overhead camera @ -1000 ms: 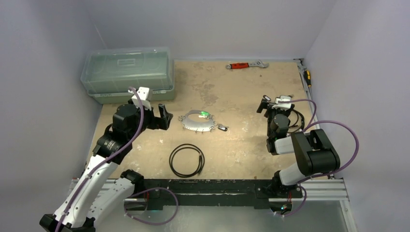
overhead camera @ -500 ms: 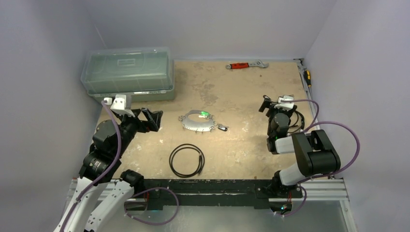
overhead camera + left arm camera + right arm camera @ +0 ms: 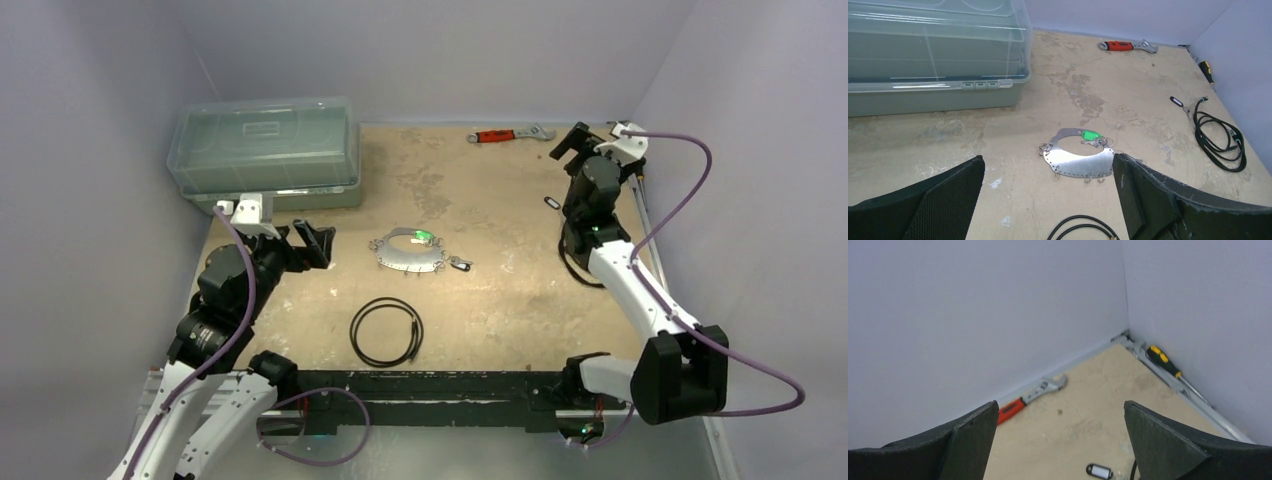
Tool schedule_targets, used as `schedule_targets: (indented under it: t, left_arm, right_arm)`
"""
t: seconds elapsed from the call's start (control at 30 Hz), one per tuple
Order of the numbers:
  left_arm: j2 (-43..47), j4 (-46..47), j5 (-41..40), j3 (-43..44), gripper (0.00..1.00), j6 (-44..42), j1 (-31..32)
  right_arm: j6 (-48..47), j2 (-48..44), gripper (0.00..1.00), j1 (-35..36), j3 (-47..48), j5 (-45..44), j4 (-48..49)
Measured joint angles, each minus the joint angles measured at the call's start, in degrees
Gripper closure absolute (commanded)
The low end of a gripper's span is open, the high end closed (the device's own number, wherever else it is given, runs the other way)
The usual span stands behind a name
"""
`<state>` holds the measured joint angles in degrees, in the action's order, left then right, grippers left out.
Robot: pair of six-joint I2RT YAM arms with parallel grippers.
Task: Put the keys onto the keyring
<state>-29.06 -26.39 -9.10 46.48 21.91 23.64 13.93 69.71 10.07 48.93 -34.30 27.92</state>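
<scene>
The black cable coil (image 3: 353,330) is cut off by the lower edge of the left wrist view, so only its upper arc shows there. On the right side of the table (image 3: 500,290), a second black cable (image 3: 1198,131) is partly covered by the right arm in the top view. The keys (image 3: 1095,143) are very small. They lie in a little bunch with a green tag (image 3: 1090,135), and it is not possible to count them or to tell if any is already threaded. They touch the upper right part of the keyring (image 3: 1078,161), which lies flat near the middle of the table. One small dark tag (image 3: 550,203) lies apart, beside the right arm.

The left gripper (image 3: 308,243) is spread wide and holds nothing; it hangs to the left of the keyring. The right gripper (image 3: 568,142) is also spread wide and empty, at the far right corner near the red-handled wrench (image 3: 510,134).

Compared with one second ago, the right arm has stretched from the middle right of the table to this corner, and this uncovers the dark tag. The left arm has risen a little, near the clear plastic box (image 3: 265,150). The keyring, keys and coil have not moved.
</scene>
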Motion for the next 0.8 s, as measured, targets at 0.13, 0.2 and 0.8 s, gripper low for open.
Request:
schedule_targets:
  t: [0.13,0.2,0.8]
  left_arm:
    - [-0.2,0.0,-0.3,0.0,0.03,0.0,0.0]
    - [-0.7,0.0,-0.3,0.0,0.04,-0.1,0.0]
    - [-11.0,-1.1,4.9,0.0,0.29,-1.1,0.0]
  right_arm:
    - [3.2,2.4,0.01,0.0,4.9,0.1,-11.6]
    - [3.5,3.7,0.01,0.0,6.7,2.2,-16.6]
    - [6.1,10.5,0.23,18.2,8.6,30.1,-35.7]
